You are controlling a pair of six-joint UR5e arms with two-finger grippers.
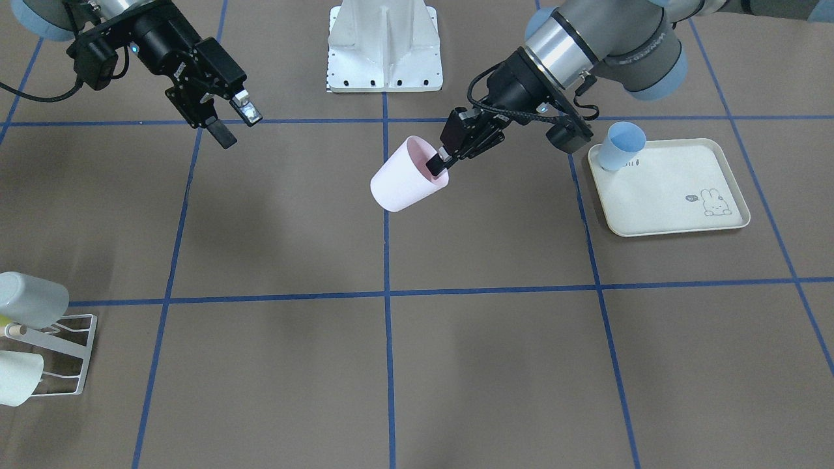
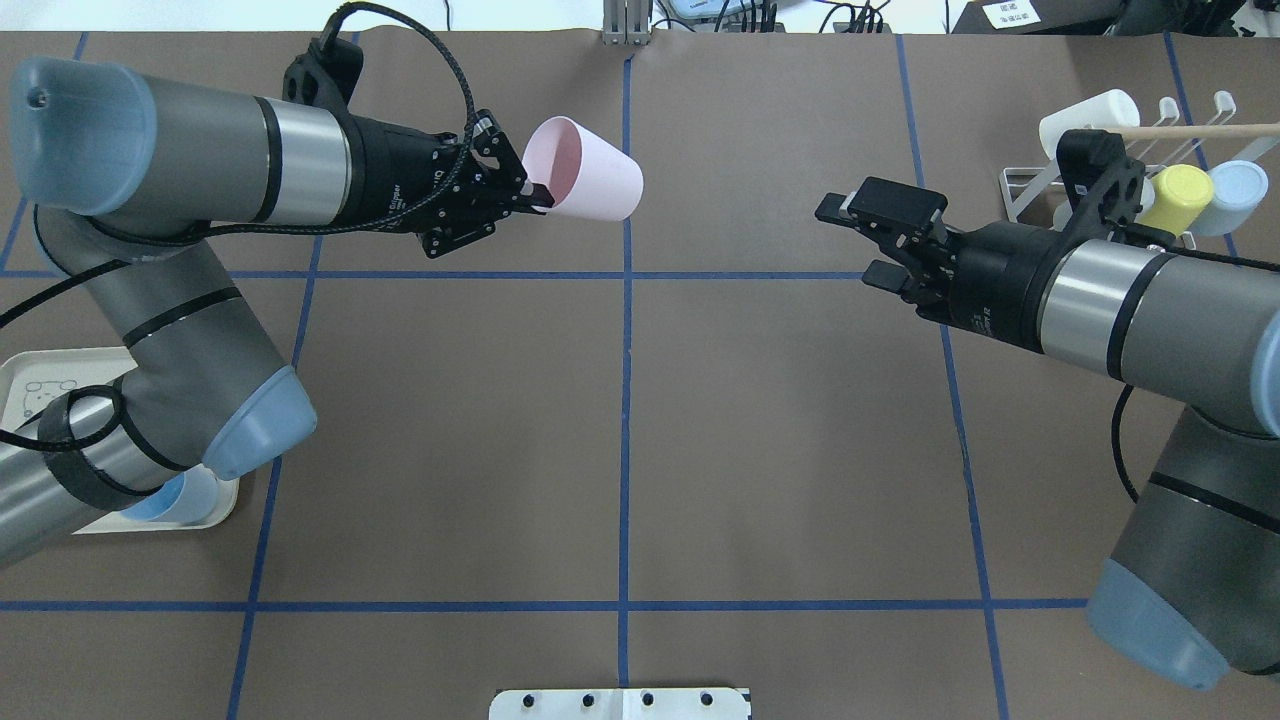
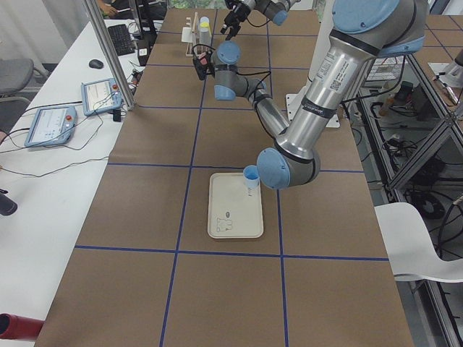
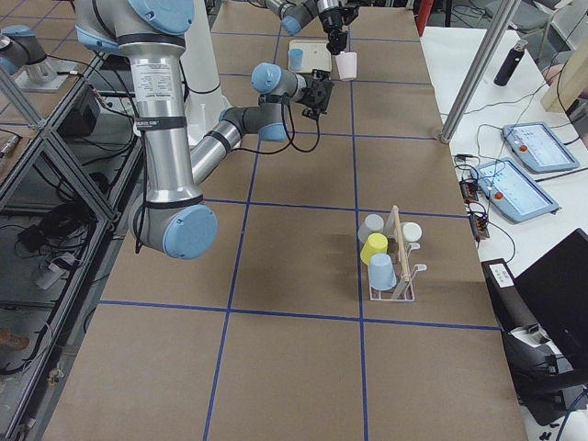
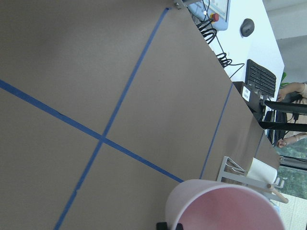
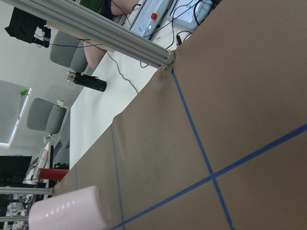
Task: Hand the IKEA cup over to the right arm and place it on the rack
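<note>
— Where is the pink cup [image 2: 592, 181]?
— Upper middle of the overhead view, off the desk [image 2: 780, 450], just left of the centre tape line [image 2: 625, 400]. The left jaws are closed on its wall at the rim. The front-facing view shows one finger inside the mouth, which the overhead view barely gives.
— Which way does it lie?
— On its side. In the overhead view its long axis runs nearly left to right. The mouth faces the left arm [image 2: 200, 160] and the closed base faces the right arm [image 2: 1150, 310].
— And the right jaws?
— Spread wide with nothing between them, right of centre in the overhead view, well apart from the cup.
— What do the wrist cameras add?
— The left one looks into the cup's bare pink inside at the lower right of its frame. The right one catches the cup's outer wall in its lower left corner.
— The rack [image 4: 404, 296]?
— The right-side view shows it best. It carries a grey cup [image 4: 371, 227], a yellow cup [image 4: 374, 248], a blue cup [image 4: 383, 271] and a white cup [image 4: 411, 231], set on both sides of the wooden dowel [image 2: 1210, 128]. The front-facing view cuts it off at the left edge, with only two cups showing.
— The tray [image 1: 671, 221]?
— Cream, with a rabbit drawing. In the front-facing view a sky-blue cup [image 1: 622, 146] stands in its upper left corner, mouth up, with nothing showing inside. In the overhead view the left arm hides most of the tray.
</note>
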